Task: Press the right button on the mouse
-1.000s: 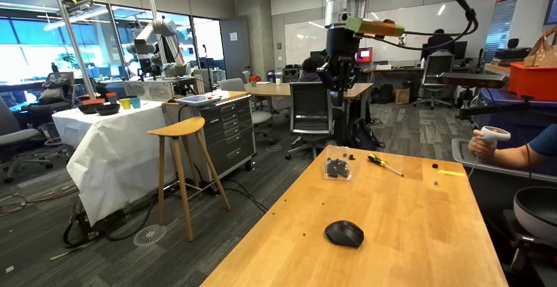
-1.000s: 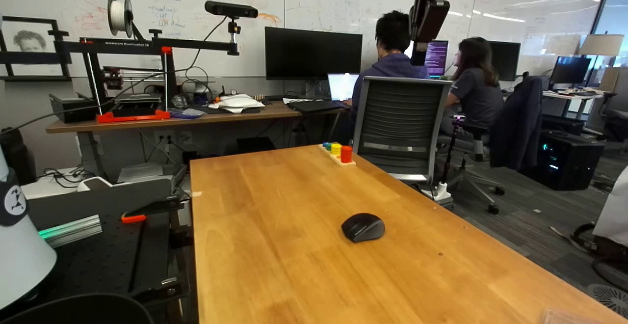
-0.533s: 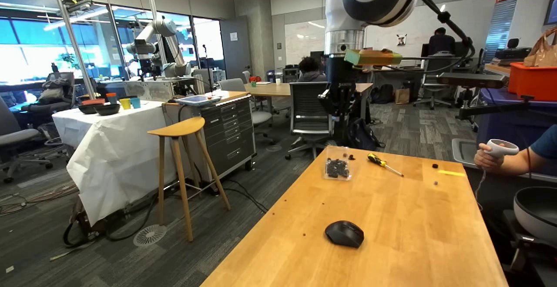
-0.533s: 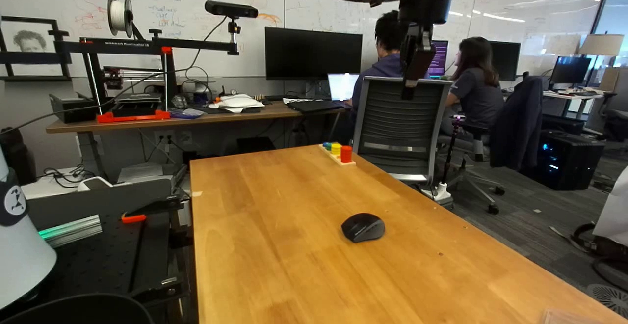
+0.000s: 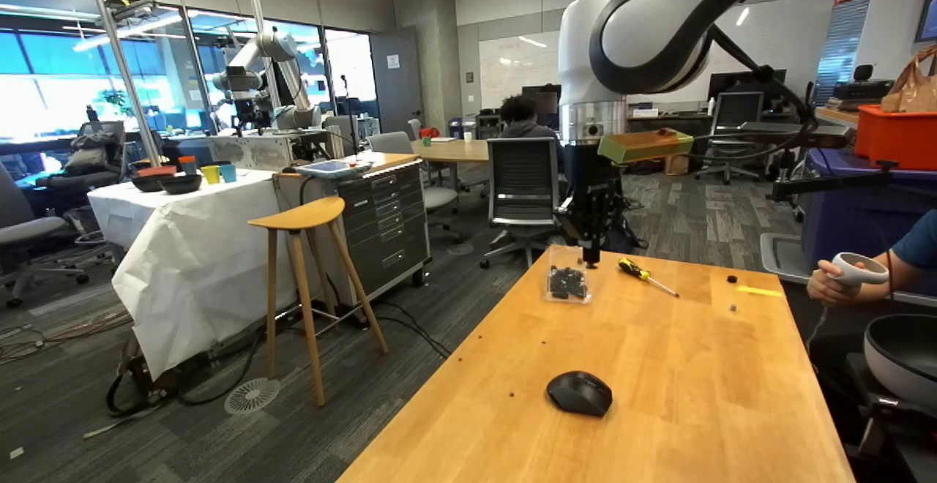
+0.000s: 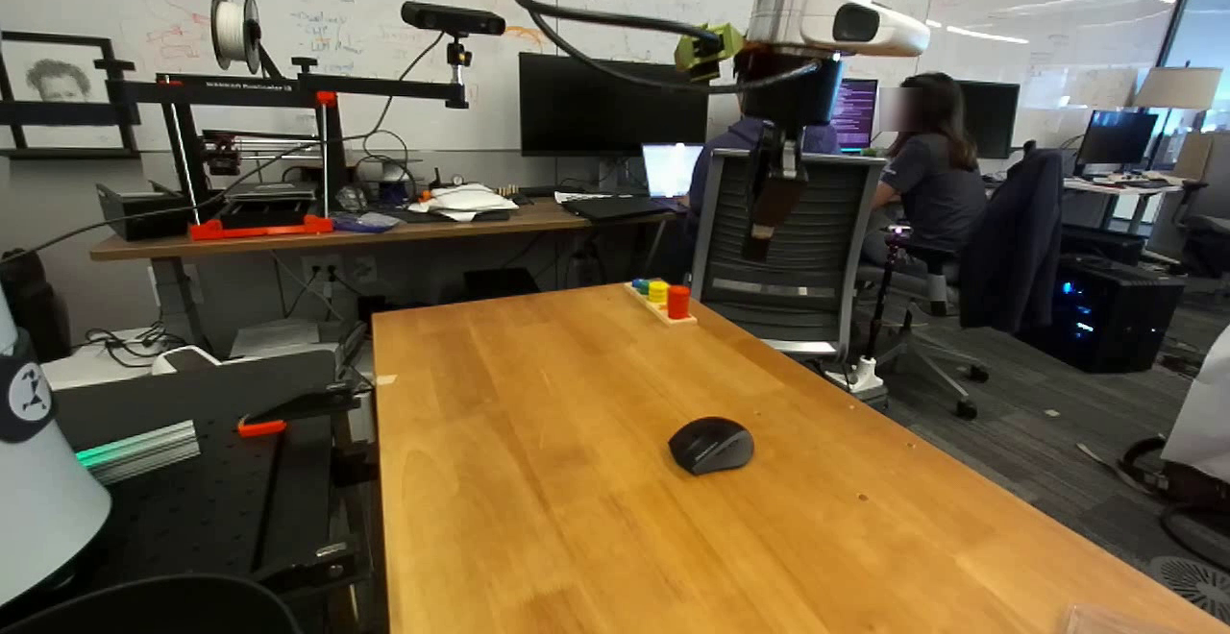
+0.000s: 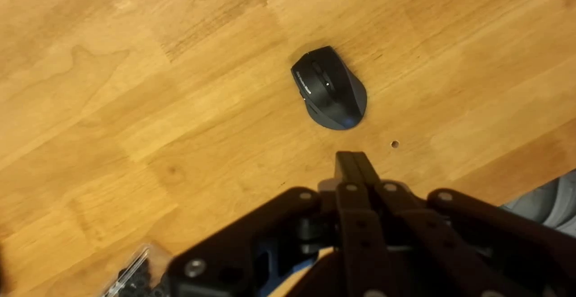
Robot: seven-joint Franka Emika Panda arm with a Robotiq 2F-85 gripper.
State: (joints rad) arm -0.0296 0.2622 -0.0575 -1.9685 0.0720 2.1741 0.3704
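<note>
The mouse (image 7: 330,91) is a small black mouse lying on the wooden table; it also shows in both exterior views (image 5: 580,393) (image 6: 711,445). In the wrist view its front points up and to the left. Its right button (image 7: 331,60) is the dark upper-right part of the front, beside the scroll wheel. My gripper (image 7: 351,154) is shut and empty, its fingertips pressed together. In the wrist view the tips appear just below the mouse's rear end. In the exterior views the gripper (image 5: 591,255) (image 6: 759,242) hangs above the table, apart from the mouse.
A clear box (image 5: 567,283) with black bits stands near the table's far edge. A yellow screwdriver (image 5: 644,276) lies to its right. A coloured block toy (image 6: 677,303) sits at a table edge. A small hole (image 7: 394,144) shows in the tabletop (image 5: 659,424).
The arm and gripper have come down in both exterior views. The gripper also shifted slightly sideways. The mouse has not moved.
</note>
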